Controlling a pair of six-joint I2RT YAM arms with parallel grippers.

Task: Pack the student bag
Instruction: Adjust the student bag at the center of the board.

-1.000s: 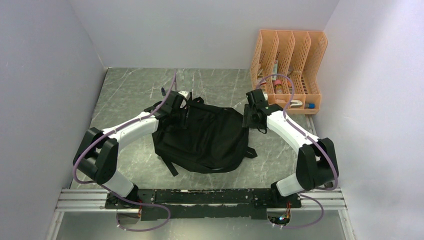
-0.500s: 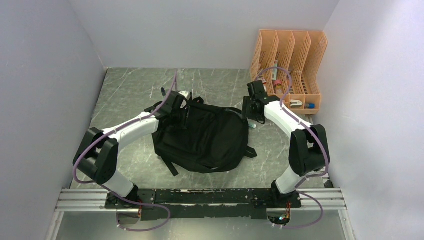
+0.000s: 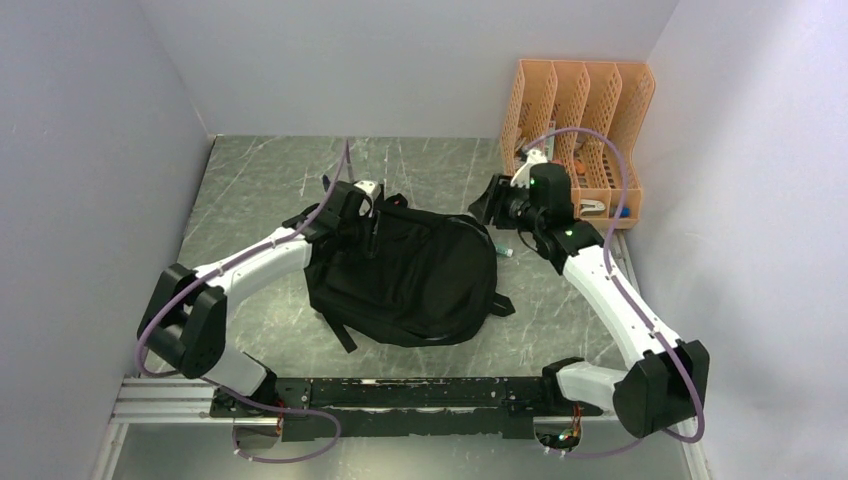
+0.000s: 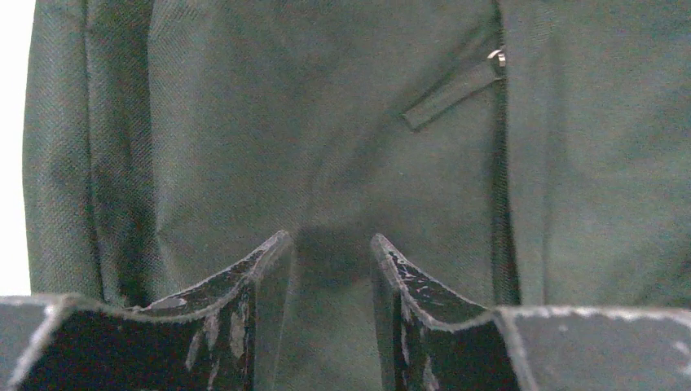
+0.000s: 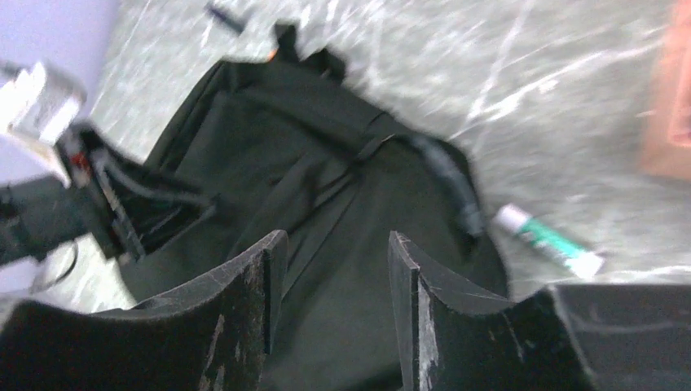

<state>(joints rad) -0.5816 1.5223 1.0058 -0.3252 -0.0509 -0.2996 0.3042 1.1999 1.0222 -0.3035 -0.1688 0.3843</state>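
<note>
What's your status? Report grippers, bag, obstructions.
Left gripper open, low over student bag. Right gripper open, empty, above its right edge. Bag flat on table. Green-and-white tube loose beside it.

- Student bag (image 3: 410,275) lying flat on worktop (image 3: 260,180), centre of frame.
- File organiser (image 3: 580,130) standing at upper right of frame, on worktop's rear right corner, up and right of bag, apart from it.
- Small tube (image 3: 503,252) lying on worktop just right of bag's upper right edge, between bag and organiser.
- Left tool (image 3: 366,238) sitting over bag's upper left part.
- Right tool (image 3: 484,210) hovering above bag's upper right edge, near tube.
- Small stick-like item (image 3: 327,183) lying on worktop above bag's upper left corner.
</note>
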